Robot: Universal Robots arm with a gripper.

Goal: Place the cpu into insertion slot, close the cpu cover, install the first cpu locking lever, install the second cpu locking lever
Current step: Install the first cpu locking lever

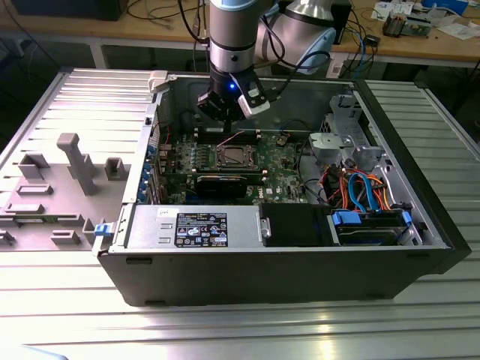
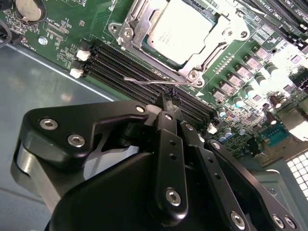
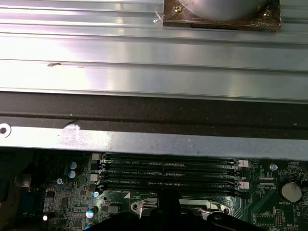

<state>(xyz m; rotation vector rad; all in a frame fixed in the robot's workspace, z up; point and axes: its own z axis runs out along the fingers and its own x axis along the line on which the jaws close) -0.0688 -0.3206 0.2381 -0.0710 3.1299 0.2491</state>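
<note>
In the exterior view the arm reaches down into an open computer case (image 1: pixel 135 262) that lies on its side on a ribbed metal tabletop (image 1: pixel 240 330). The hand (image 1: pixel 227 112) hangs above the green motherboard (image 1: pixel 281 161), just over the far edge of the insertion slot (image 1: pixel 234 157), which sits directly below and slightly nearer the camera than the fingertips. The slot's metal frame is visible with a pale square inside it. Beside the hand toward the exterior view's right lie bundled orange and blue cables (image 1: pixel 360 191) and a grey metal bracket (image 1: pixel 330 146); toward the exterior view's left, outside the case, stands a grey plastic fixture (image 1: pixel 75 161).

In the second wrist view the black fingers (image 2: pixel 168 144) of the hand come together to a narrow tip, pressed together with no gap seen between them and nothing pinched. Just beyond the tip runs a thin wire locking lever (image 2: pixel 159 81), lying across the black memory slots (image 2: pixel 120 60). Farther out from the tip sits the cpu (image 2: pixel 180 29), its silver-grey top seated flat in the insertion slot, with the cpu cover (image 2: pixel 144 29) framing it as a shiny metal rim. A round coin battery (image 2: pixel 30 7) lies well off to one side.

In the first wrist view the dark fingertips (image 3: pixel 166 211) sit just in front of the socket's metal frame (image 3: pixel 144 208), with the memory slots (image 3: pixel 168 173) beyond and the case wall (image 3: pixel 154 142) past those
</note>
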